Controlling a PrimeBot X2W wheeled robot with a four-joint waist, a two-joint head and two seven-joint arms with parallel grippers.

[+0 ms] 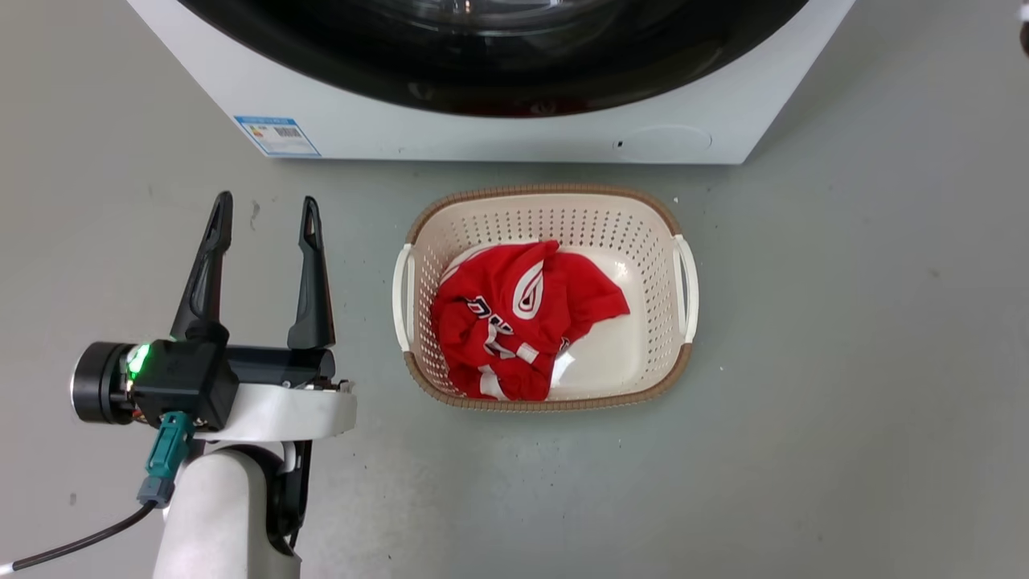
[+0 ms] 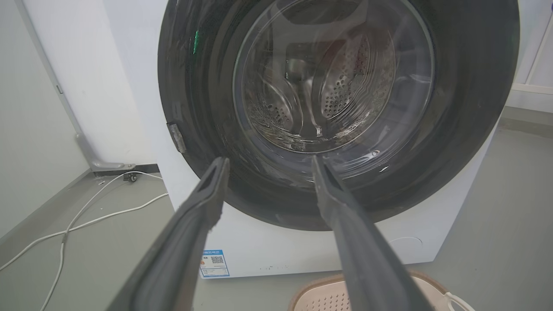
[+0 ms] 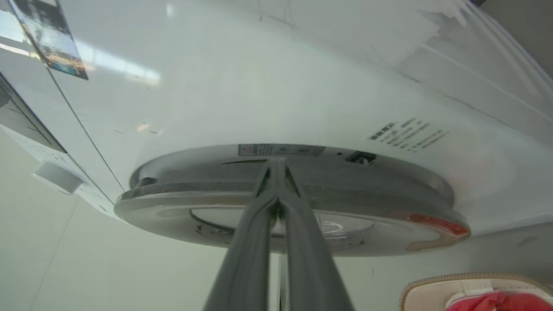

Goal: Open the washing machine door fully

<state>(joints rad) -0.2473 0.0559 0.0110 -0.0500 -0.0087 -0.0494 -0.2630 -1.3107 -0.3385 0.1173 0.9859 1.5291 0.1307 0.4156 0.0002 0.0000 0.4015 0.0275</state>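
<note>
The washing machine (image 1: pixel 482 133) is a white box at the top of the head view, and its glossy black washing machine door (image 1: pixel 498 72) faces me. In the left wrist view the door (image 2: pixel 466 108) shows its clear glass bowl with the steel drum behind it. My left gripper (image 1: pixel 265 213) is open and empty, low and left of the machine (image 2: pixel 268 246), pointing at the door. From the right wrist view the door (image 3: pixel 345 203) is seen edge-on against the white front (image 3: pixel 259 86). My right gripper (image 3: pixel 276 163) is shut, its tips at the seam behind the door's rim.
A cream laundry basket (image 1: pixel 683 241) holding a red garment (image 1: pixel 514 314) stands on the grey floor right before the machine; its rim (image 2: pixel 328 289) sits to the right of my left fingers. White cables (image 2: pixel 86 220) lie on the floor left of the machine, by a wall.
</note>
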